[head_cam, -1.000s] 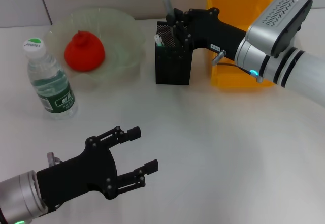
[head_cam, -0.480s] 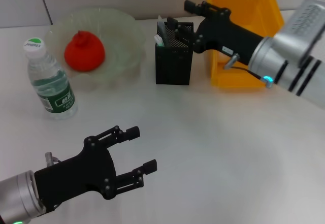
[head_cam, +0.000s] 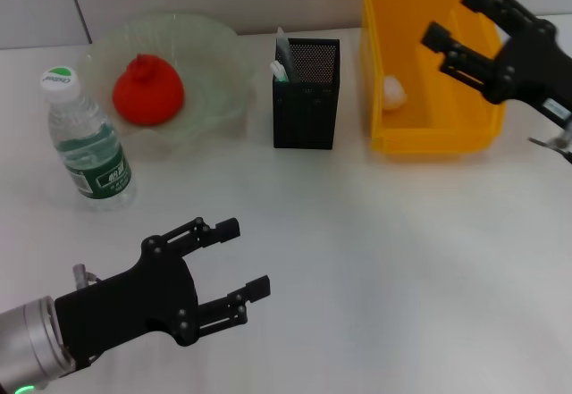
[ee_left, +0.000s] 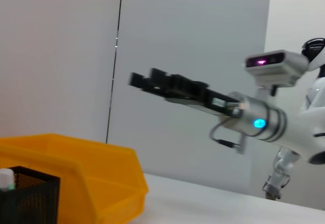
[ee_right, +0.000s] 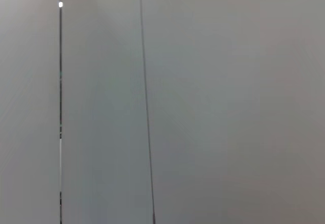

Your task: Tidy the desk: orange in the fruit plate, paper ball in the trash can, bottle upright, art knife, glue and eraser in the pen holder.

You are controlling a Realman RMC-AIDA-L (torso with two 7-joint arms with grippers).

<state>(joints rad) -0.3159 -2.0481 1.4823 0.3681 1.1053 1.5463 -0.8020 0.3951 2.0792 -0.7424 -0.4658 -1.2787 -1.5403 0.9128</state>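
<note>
orange (head_cam: 148,90): 1 | bottle (head_cam: 88,142): 1 | pen holder (head_cam: 306,99): 1 | trash can (head_cam: 429,63): 1 | fruit plate (head_cam: 214,63): 1

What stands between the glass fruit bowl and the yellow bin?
The black mesh pen holder stands between the fruit bowl and the yellow bin, as seen in the head view.

Bright yellow trash can (head_cam: 429,135), black mesh pen holder (head_cam: 306,108), and a red-orange orange (head_cam: 148,90) in the pale-green see-through fruit plate (head_cam: 219,99). Bottle (head_cam: 88,144) is clear with a white cap and green label.
</note>
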